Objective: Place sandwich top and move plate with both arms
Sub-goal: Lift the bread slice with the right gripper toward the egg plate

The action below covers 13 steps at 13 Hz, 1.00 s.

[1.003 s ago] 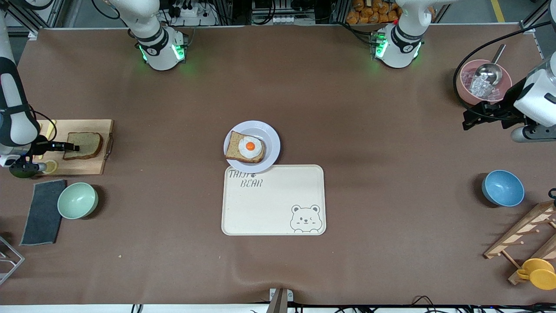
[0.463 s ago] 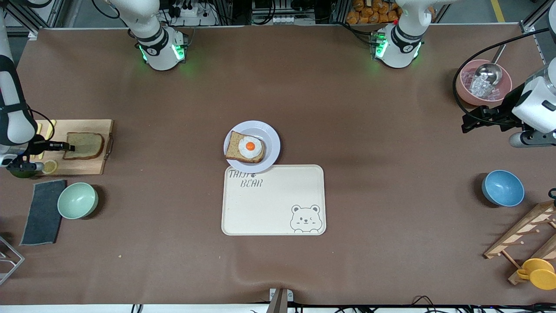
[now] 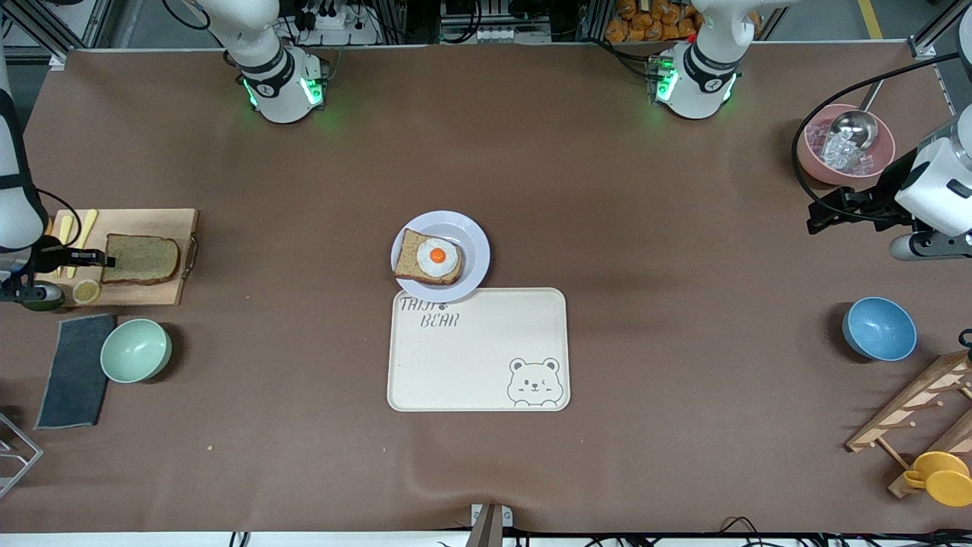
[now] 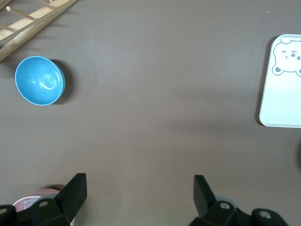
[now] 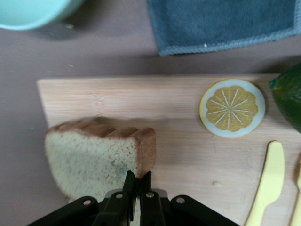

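The right claw (image 5: 135, 184) is clamped on the sandwich top (image 3: 142, 258), apparently lifting it off the cutting board (image 3: 156, 292). Next it carries that to the plate (image 3: 472, 235) mid-worktop. The left claw (image 4: 140, 190) waits, spread wide.

Open brown tabletop (image 3: 319, 190) lies between the wooden cutting board (image 3: 152, 292) at the right arm's end and the round pale lavender plate (image 3: 474, 247) mid-table, with nothing standing on that stretch. Around the board crowd a lemon slice (image 3: 86, 290), yellow knives (image 3: 85, 228), a mint-green bowl (image 3: 136, 350) and a grey cloth (image 3: 76, 372). The cream rectangular bear-printed tray (image 3: 478, 357) touches the plate's nearer edge; toward the left arm's end, bare table reaches a blue bowl (image 3: 879, 329) and a pink bowl (image 3: 812, 163).
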Motion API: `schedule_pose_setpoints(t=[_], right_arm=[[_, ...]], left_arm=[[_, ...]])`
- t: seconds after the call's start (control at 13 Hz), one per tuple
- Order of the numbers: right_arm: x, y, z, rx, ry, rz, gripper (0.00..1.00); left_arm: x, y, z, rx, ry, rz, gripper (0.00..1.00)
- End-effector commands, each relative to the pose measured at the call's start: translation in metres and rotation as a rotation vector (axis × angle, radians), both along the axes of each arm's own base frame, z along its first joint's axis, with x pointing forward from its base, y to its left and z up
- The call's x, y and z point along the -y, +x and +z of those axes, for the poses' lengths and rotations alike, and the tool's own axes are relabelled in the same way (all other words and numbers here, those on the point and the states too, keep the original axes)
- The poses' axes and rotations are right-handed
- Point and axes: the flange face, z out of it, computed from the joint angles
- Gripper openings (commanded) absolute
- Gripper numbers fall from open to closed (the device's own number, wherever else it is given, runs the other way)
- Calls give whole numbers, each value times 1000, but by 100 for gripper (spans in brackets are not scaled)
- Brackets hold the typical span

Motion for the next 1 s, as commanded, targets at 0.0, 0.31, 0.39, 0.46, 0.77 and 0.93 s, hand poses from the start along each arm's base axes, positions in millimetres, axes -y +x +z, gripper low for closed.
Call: schedule_pose_setpoints(t=[0.0, 0.31, 0.39, 0.46, 0.77, 0.93], right_arm=[[-13, 16, 39, 2, 9, 36, 0], [-52, 50, 99, 11, 87, 71, 0], [-69, 60, 107, 15, 102, 93, 0], [-89, 69, 115, 13, 117, 121, 0], [-204, 97, 155, 15, 157, 219, 0], [-281, 107, 165, 20, 186, 280, 0]], left_arm=[[-1, 1, 2, 0, -7, 13, 100], [1, 1, 4, 4, -12, 11, 100], [1, 1, 4, 4, -12, 11, 100], [1, 1, 4, 4, -12, 11, 100], [0, 1, 3, 1, -14, 7, 100], [-1, -1, -4, -14, -12, 7, 100]])
